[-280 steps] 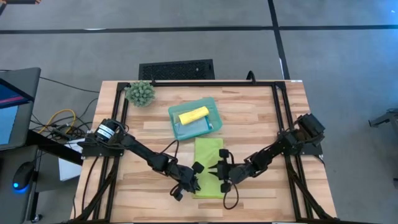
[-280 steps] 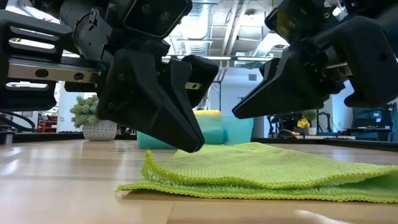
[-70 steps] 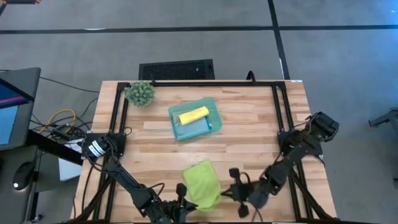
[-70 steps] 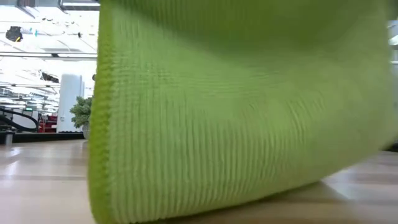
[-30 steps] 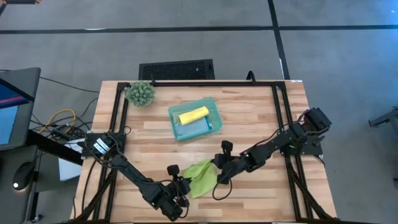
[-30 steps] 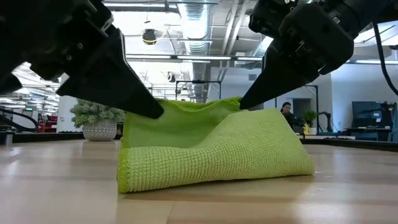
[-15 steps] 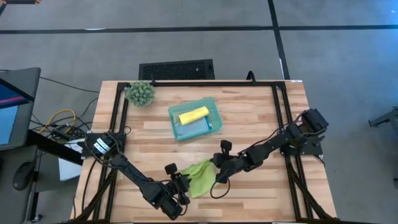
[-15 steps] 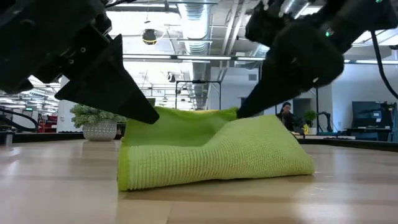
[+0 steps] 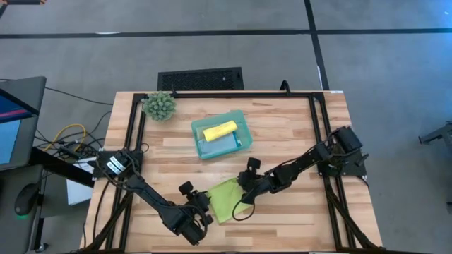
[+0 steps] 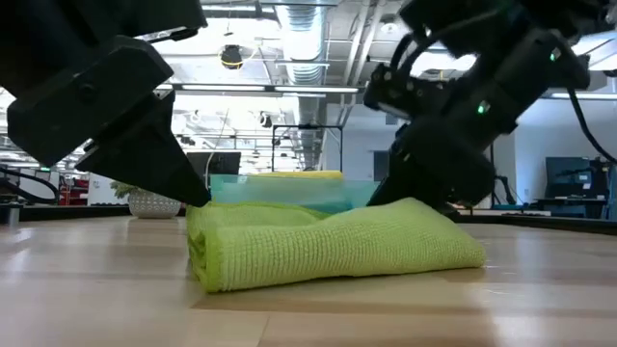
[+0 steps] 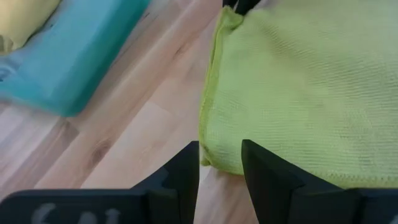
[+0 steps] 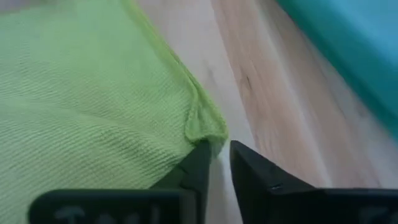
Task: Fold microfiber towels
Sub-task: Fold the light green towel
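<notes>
Here, the lime-green microfiber towel [image 9: 224, 199], a soft waffle-textured cloth folded into a thick compact pad, lies flat on the wooden table [image 9: 296, 127], below centre in the high view, long axis running lower left to upper right. It sits between the two grippers: the left gripper [image 9: 200, 206] at its lower-left edge, the right gripper [image 9: 244, 192] at its upper-right corner, about equally near. Both pairs of jaws stand slightly parted at the cloth's edge, gripping nothing. Above it, well apart, the teal plastic tray [image 9: 241, 120] holds a folded yellow towel [image 9: 219, 130].
</notes>
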`<action>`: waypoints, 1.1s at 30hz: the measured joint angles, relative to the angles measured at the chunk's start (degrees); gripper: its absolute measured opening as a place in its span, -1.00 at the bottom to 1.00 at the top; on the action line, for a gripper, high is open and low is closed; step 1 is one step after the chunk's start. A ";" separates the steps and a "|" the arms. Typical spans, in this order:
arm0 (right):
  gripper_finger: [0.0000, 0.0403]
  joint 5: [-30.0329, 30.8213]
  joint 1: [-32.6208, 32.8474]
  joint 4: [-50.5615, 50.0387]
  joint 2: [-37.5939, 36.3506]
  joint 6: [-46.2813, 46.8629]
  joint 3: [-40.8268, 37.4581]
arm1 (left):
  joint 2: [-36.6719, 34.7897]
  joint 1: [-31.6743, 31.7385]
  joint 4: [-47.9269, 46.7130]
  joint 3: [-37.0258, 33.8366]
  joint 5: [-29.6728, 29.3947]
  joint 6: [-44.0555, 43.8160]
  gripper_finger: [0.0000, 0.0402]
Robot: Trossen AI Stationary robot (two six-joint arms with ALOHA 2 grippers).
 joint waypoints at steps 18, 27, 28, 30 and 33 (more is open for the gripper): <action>-0.54 -8.80 9.39 -2.03 -11.89 -7.51 0.02 | 0.07 0.40 1.17 6.18 -3.16 4.61 -0.43; -0.96 -14.10 8.82 4.83 -1.08 -5.55 0.02 | 0.21 8.83 23.01 -3.59 2.30 12.70 -0.43; -0.96 -14.50 8.64 4.51 -0.73 -5.43 0.00 | 0.22 9.52 24.33 -4.99 3.54 12.81 -0.43; -0.93 -16.70 8.63 4.96 -0.03 -5.37 0.04 | 0.22 10.53 26.09 -7.94 5.89 11.25 -0.43; -0.88 -20.15 8.73 4.47 0.46 -6.12 0.02 | 0.00 10.79 27.26 -10.36 5.60 7.87 -0.43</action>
